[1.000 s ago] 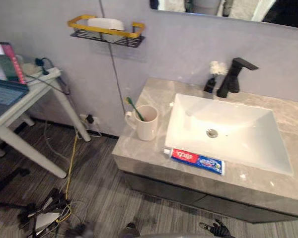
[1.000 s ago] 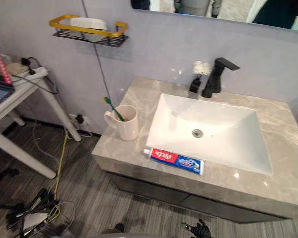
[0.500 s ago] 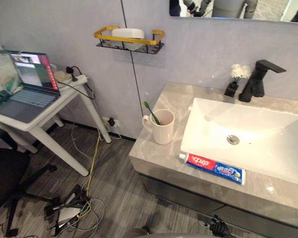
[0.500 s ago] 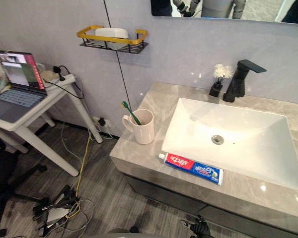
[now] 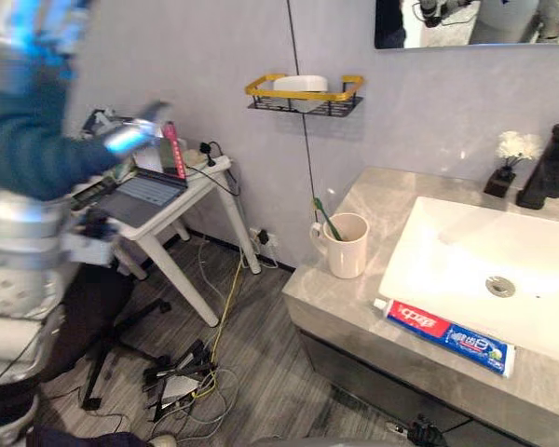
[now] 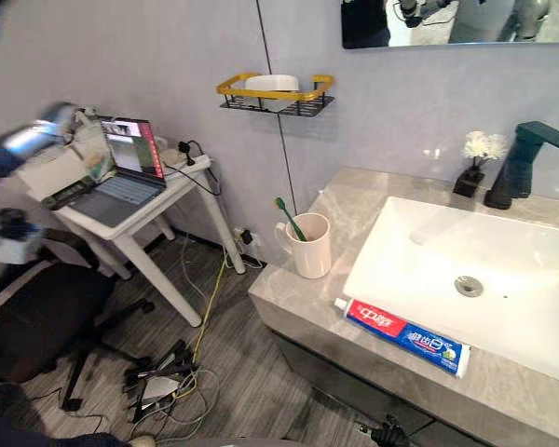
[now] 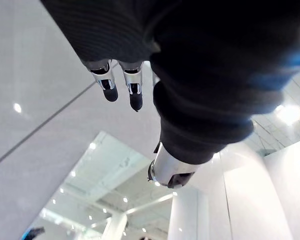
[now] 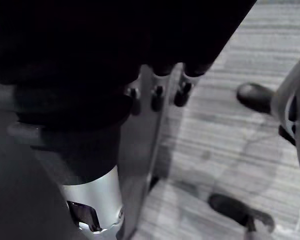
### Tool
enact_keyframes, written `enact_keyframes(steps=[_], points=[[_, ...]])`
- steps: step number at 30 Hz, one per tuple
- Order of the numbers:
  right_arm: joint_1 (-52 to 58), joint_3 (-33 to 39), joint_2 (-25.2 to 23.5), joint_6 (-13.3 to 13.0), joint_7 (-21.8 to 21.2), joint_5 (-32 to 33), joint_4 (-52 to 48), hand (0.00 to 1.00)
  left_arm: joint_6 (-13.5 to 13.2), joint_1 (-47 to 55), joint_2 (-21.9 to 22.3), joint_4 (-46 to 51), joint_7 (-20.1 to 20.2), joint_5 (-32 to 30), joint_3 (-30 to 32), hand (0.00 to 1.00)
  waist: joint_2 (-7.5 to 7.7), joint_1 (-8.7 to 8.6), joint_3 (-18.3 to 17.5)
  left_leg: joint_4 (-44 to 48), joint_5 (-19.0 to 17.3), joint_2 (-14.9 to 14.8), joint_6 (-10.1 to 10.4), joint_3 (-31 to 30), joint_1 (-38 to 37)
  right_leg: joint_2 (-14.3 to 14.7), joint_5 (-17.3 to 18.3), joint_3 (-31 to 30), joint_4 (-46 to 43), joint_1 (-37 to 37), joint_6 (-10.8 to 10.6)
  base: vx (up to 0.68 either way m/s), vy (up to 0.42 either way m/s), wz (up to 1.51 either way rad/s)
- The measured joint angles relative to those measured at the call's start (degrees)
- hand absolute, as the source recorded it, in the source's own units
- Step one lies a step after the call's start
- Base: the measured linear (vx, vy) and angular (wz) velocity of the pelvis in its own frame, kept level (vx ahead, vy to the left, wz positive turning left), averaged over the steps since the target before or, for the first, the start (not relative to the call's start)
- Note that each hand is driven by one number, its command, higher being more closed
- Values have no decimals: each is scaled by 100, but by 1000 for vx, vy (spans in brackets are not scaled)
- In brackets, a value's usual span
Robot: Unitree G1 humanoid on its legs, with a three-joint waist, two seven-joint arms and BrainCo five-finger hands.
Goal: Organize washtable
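Observation:
A cream mug [image 5: 347, 246] with a green toothbrush [image 5: 324, 217] in it stands on the grey stone counter [image 5: 331, 296], left of the white sink [image 5: 475, 251]. A red and blue toothpaste tube [image 5: 444, 335] lies along the counter's front edge. My left hand [image 5: 135, 136] is raised high at the far left, well away from the counter. In its wrist view the left hand [image 7: 133, 96] has relaxed fingers and holds nothing. My right hand [image 8: 157, 95] hangs low over the wooden floor, its fingers loose and empty.
A black faucet [image 5: 552, 166] and a small vase of white flowers [image 5: 509, 158] stand at the back of the counter. A yellow wall rack [image 5: 304, 91] holds a white dish. At the left are a white table with a laptop [image 6: 121, 177], a black chair [image 6: 47, 321] and floor cables [image 5: 182, 377].
The camera has swung left, so the counter now sits further right in the picture. My left arm has risen into view at the left. Mug and toothpaste lie as before.

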State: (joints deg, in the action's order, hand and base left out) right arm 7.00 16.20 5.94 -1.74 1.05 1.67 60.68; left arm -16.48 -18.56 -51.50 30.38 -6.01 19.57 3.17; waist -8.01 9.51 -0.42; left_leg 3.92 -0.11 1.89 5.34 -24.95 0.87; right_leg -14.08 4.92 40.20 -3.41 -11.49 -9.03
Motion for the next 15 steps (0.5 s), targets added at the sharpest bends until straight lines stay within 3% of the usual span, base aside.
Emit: enact_keyframes(steps=[2,7,12,15], points=[[-128,-2,-6,20,-6,-3,105,0,157,-526,35,-441,113,-166,-921,0,8,-112,3,-1,12,-58,18,-1,-59,69,-86,-34,164,-97,50,-54,-32,-4],[-204,93,14,103,-3,-34,174,0,594,-1105,551,-818,601,-1086,-2156,0,35,-279,25,-19,23,-123,36,63,-73,272,-245,-236,499,-149,86,-49,-35,-11],[-211,95,29,105,-4,-189,439,0,583,-1287,1084,-781,673,-1714,-2927,0,74,-330,50,-106,29,-183,34,89,-171,383,-364,-319,666,-250,133,-7,-39,-4],[-235,133,29,98,-2,-227,466,0,556,-1287,1183,-772,863,-1803,-3462,0,79,-410,55,-124,28,-184,33,112,-165,413,-371,-360,690,-241,135,2,-23,-1]])
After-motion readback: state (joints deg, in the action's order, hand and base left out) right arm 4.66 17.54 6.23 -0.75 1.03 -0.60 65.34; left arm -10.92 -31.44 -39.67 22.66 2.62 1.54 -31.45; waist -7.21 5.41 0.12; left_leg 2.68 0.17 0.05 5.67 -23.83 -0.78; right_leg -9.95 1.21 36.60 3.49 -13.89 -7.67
